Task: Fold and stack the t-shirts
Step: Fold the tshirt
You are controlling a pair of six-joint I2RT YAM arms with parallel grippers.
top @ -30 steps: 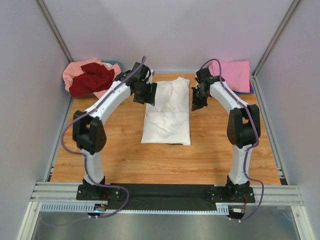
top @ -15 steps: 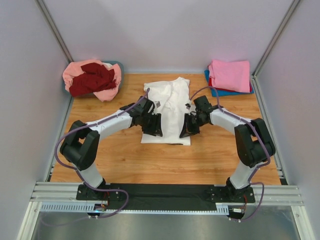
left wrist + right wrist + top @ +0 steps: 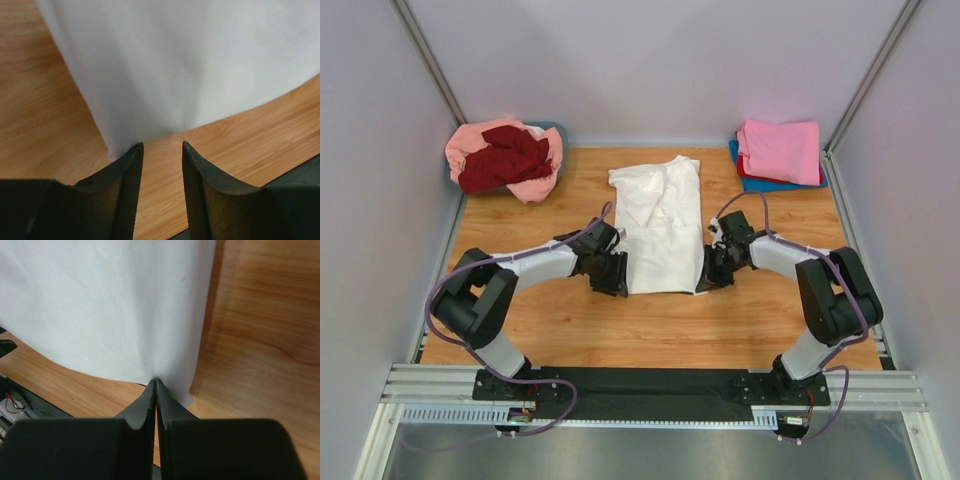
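An off-white t-shirt [image 3: 660, 215] lies folded into a long strip in the middle of the table, with no print showing. My left gripper [image 3: 617, 278] is low at its near left corner. In the left wrist view the left gripper [image 3: 160, 145] is open, with bare wood between the fingers and the shirt [image 3: 190, 60] edge at the left fingertip. My right gripper [image 3: 708, 280] is at the near right corner. In the right wrist view the right gripper [image 3: 156, 381] is shut on the near edge of the shirt [image 3: 110, 305].
A heap of salmon-pink [image 3: 470, 145] and dark red [image 3: 505, 158] shirts fills the grey-blue tub [image 3: 555, 128] at the back left. A folded stack lies at the back right, with a bright pink shirt [image 3: 780, 148] on top and red and blue ones [image 3: 770, 184] under it. Walls close in the sides.
Both grippers have come down and toward me, from beside the shirt's middle to its near corners. The crosswise fold line on its near half now shows only faintly.
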